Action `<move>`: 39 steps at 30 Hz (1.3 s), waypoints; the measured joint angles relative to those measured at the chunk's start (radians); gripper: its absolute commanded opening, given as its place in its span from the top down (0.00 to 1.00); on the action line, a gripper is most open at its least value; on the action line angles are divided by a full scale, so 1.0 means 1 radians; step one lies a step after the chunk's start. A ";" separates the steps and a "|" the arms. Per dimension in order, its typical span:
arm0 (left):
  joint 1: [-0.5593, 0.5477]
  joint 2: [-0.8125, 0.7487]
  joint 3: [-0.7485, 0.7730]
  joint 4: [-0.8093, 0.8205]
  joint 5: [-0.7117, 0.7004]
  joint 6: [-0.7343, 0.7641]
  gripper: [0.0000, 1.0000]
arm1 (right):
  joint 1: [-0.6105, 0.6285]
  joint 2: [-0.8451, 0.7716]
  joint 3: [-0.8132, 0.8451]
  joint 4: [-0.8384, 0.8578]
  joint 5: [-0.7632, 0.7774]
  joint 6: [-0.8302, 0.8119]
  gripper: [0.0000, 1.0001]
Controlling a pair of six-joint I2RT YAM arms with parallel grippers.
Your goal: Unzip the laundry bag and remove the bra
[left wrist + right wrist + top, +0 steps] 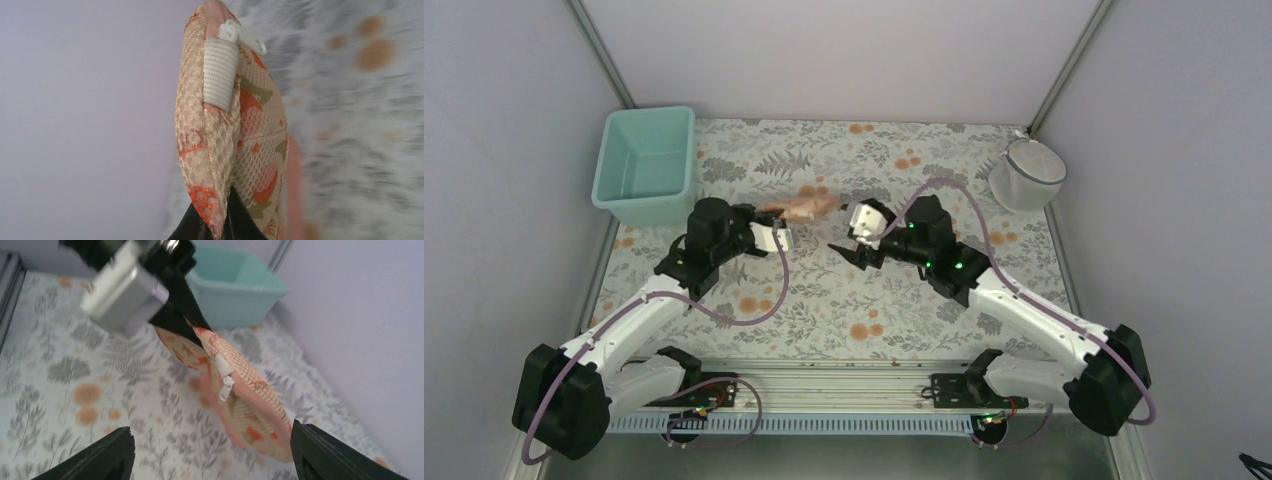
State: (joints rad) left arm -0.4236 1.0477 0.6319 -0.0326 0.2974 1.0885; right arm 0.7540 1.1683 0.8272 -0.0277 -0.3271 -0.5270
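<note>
The laundry bag (809, 205), a peach-pink mesh pouch with orange print, hangs lifted off the table. My left gripper (772, 214) is shut on its edge, and the left wrist view shows the mesh (225, 140) pinched between the black fingers (250, 225). A white zip pull (240, 34) sits at the far end, and the zip looks closed. My right gripper (849, 250) is open and empty, just right of the bag. In the right wrist view the bag (250, 400) and its zip pull (226, 385) hang between the wide-apart fingertips (100, 455). The bra is hidden.
A teal tub (649, 165) stands at the back left and also shows in the right wrist view (235, 285). A white mesh basket (1027, 172) stands at the back right. The floral tablecloth (824, 310) is bounded by grey walls on three sides.
</note>
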 measured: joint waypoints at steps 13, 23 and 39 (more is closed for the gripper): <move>-0.007 -0.014 -0.088 0.692 -0.159 0.341 0.98 | -0.101 0.000 0.035 0.203 -0.131 0.522 0.36; -0.028 -0.017 -0.088 0.778 -0.148 0.422 0.98 | -0.083 0.213 0.216 0.291 -0.183 0.584 0.42; -0.029 -0.002 -0.088 0.764 -0.148 0.422 0.98 | 0.045 0.240 0.220 0.311 0.115 0.584 0.61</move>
State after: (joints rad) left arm -0.4522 1.0454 0.5442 0.7315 0.1497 1.5108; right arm 0.7990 1.4078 1.0470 0.2829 -0.2119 0.0570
